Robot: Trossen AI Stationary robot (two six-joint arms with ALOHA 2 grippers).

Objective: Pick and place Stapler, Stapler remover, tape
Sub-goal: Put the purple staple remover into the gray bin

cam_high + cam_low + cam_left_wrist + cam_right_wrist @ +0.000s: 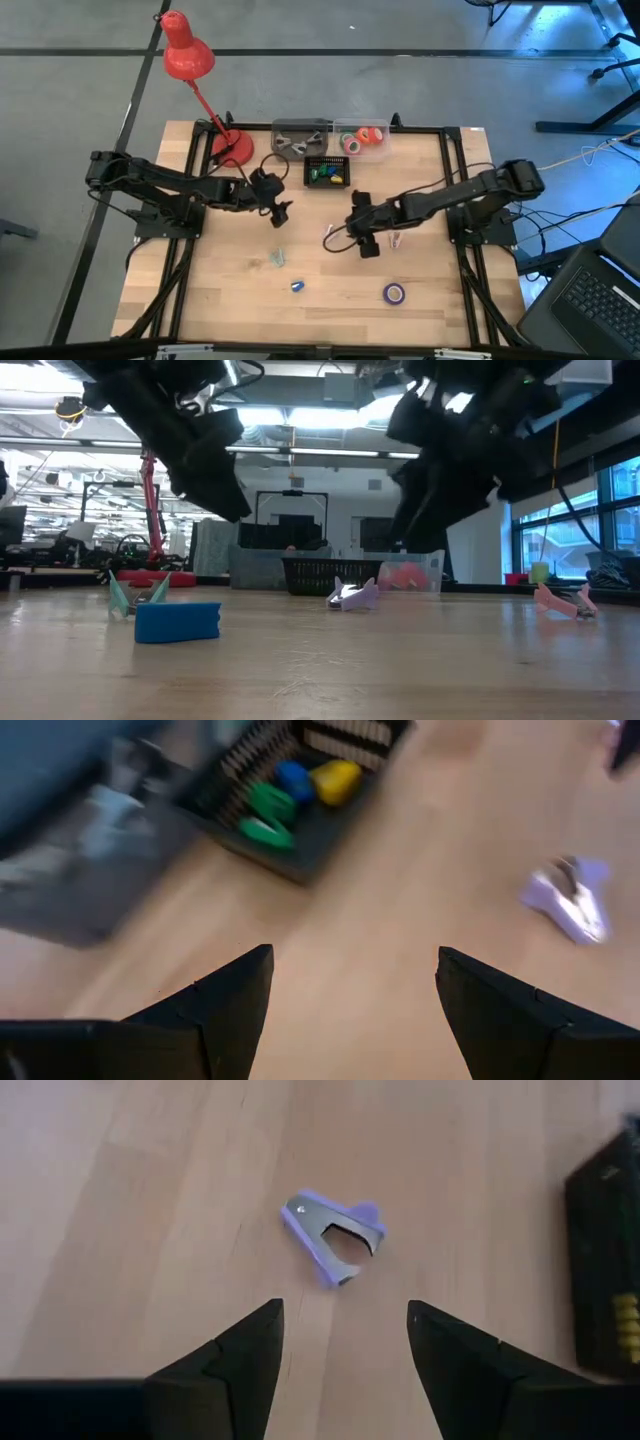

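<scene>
Just ahead of the right tool (345, 1345), a small purple-and-silver claw-shaped staple remover (333, 1238) is lying on the wooden table (150, 1200), its claws pointing toward the open, empty fingers. Right arm is sitting nearer than the left tool (350, 1005), which is also gaping empty.

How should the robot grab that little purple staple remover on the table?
Best guess: come straight down with the open right gripper, which hovers right by the purple staple remover. It lies flat on the table with bare wood all round, so from above is easiest. Pinch across the two purple side grips near its narrow hinge end, not the metal claws, which taper and could slip out.
</scene>
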